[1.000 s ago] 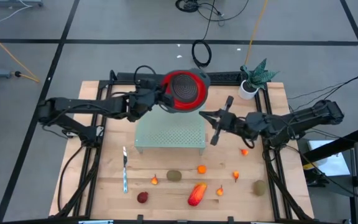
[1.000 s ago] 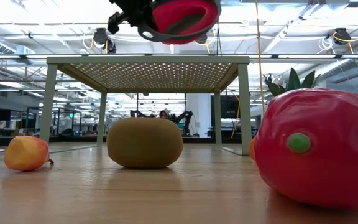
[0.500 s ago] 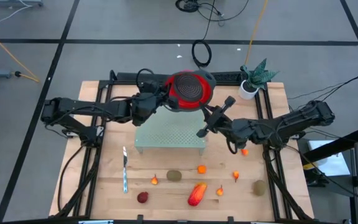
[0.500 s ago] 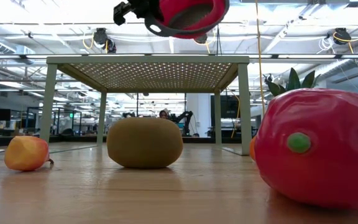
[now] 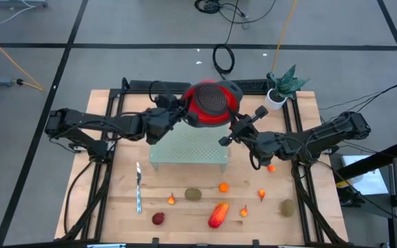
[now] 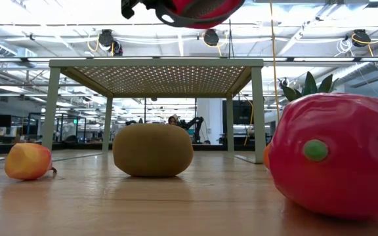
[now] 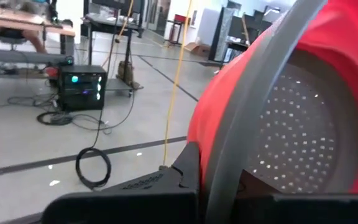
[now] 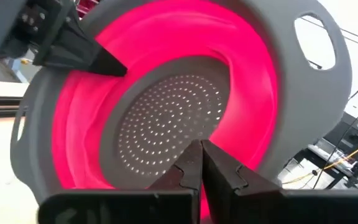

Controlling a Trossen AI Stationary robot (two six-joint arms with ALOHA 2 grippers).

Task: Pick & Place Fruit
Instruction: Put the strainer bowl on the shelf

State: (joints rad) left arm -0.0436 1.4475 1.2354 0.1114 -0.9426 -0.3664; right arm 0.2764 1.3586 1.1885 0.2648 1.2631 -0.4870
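No fruit [image 5: 218,214] placed yet; all pieces lie loose over the table's near half. Left gripper [image 5: 179,111] is clamped on the rim of the bowl [image 5: 211,105], held above the rack [image 5: 188,148]. Right gripper [image 5: 231,134], fingers closed and empty, points into the bowl, well apart from the fruit.

My arms [image 5: 102,124]: dark, jointed, black cabling | my fingers [image 8: 222,171]: matte black, wedge-tipped, perhaps notched.
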